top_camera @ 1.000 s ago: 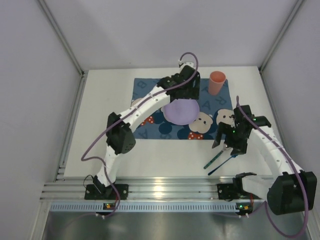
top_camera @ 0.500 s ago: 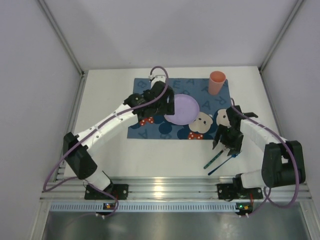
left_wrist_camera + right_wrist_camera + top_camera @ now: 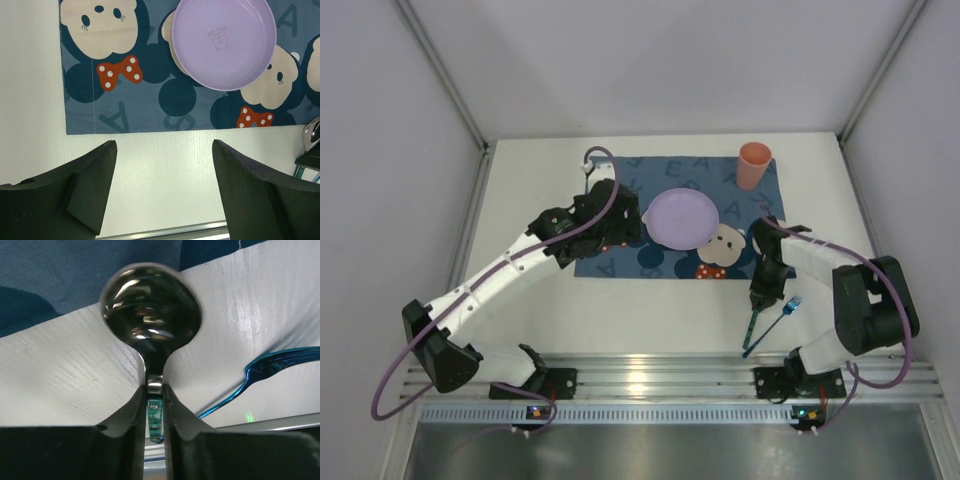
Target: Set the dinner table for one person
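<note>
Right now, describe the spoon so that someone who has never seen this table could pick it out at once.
On the white table, look just off the near right corner of the blue mouse-print placemat, where the right claw is shut on a utensil's handle. That is the spoon: a round, shiny silver bowl on a teal handle, unlike the blue fork with tines lying beside it.

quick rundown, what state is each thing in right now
plate: empty, right way up on the placemat
cup: upright on the placemat's far right corner
spoon: pinched at the neck by the right gripper
fork: lying loose on the table
left gripper: open, holding nothing
placemat: flat on the table
</note>
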Robot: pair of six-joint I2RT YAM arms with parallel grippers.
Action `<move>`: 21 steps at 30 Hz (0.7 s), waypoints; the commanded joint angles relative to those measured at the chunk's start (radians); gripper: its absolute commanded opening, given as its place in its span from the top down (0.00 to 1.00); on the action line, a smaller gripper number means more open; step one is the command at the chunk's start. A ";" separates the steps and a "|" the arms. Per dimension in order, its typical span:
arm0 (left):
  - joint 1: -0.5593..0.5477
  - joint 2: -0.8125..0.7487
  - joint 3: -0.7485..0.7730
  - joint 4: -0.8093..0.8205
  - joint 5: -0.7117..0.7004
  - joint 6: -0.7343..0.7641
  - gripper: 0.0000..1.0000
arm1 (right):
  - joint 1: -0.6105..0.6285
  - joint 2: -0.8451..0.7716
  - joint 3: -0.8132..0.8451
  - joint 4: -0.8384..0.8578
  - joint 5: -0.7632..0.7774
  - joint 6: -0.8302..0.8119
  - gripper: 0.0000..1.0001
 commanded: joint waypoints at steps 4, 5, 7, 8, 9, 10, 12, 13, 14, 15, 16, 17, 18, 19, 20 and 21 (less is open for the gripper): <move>0.019 -0.046 -0.037 -0.015 -0.028 0.003 0.18 | 0.028 0.034 -0.022 0.052 0.032 0.023 1.00; 0.021 -0.046 -0.039 -0.013 -0.022 0.009 0.18 | 0.030 0.018 -0.010 0.033 0.031 0.025 1.00; 0.029 -0.048 -0.036 -0.019 -0.019 0.017 0.18 | 0.033 -0.012 0.012 0.000 0.035 0.028 1.00; 0.029 -0.048 -0.034 -0.018 -0.019 0.020 0.18 | 0.036 -0.057 0.044 -0.019 0.045 0.029 1.00; 0.030 -0.049 -0.028 -0.018 -0.019 0.023 0.18 | 0.044 -0.080 0.062 -0.043 0.052 0.031 1.00; 0.032 -0.049 -0.027 -0.021 -0.019 0.029 0.18 | 0.047 -0.106 0.082 -0.086 0.061 0.034 1.00; 0.033 -0.049 -0.022 -0.021 -0.019 0.034 0.18 | 0.051 -0.166 0.150 -0.129 0.083 0.034 1.00; 0.036 -0.051 -0.021 -0.020 -0.019 0.038 0.18 | 0.053 -0.178 0.173 -0.143 0.089 0.029 1.00; 0.039 -0.051 -0.019 -0.018 -0.016 0.041 0.18 | 0.053 -0.190 0.221 -0.170 0.097 0.023 1.00; 0.041 -0.049 -0.019 -0.019 -0.014 0.041 0.18 | 0.053 -0.186 0.246 -0.181 0.100 0.003 1.00; 0.044 -0.049 -0.019 -0.019 -0.012 0.044 0.18 | 0.053 -0.178 0.275 -0.192 0.104 -0.012 1.00; 0.045 -0.049 -0.021 -0.016 -0.009 0.046 0.18 | 0.053 -0.145 0.330 -0.206 0.111 -0.024 1.00; 0.045 -0.049 -0.022 -0.015 -0.009 0.047 0.18 | 0.053 -0.125 0.358 -0.209 0.115 -0.059 1.00; 0.048 -0.048 -0.024 -0.012 -0.008 0.049 0.18 | 0.053 -0.100 0.387 -0.211 0.124 -0.080 1.00; 0.050 -0.048 -0.025 -0.012 -0.008 0.050 0.18 | 0.053 -0.048 0.448 -0.215 0.155 -0.098 1.00; 0.052 -0.048 -0.027 -0.012 -0.006 0.052 0.18 | 0.053 -0.017 0.485 -0.227 0.169 -0.139 1.00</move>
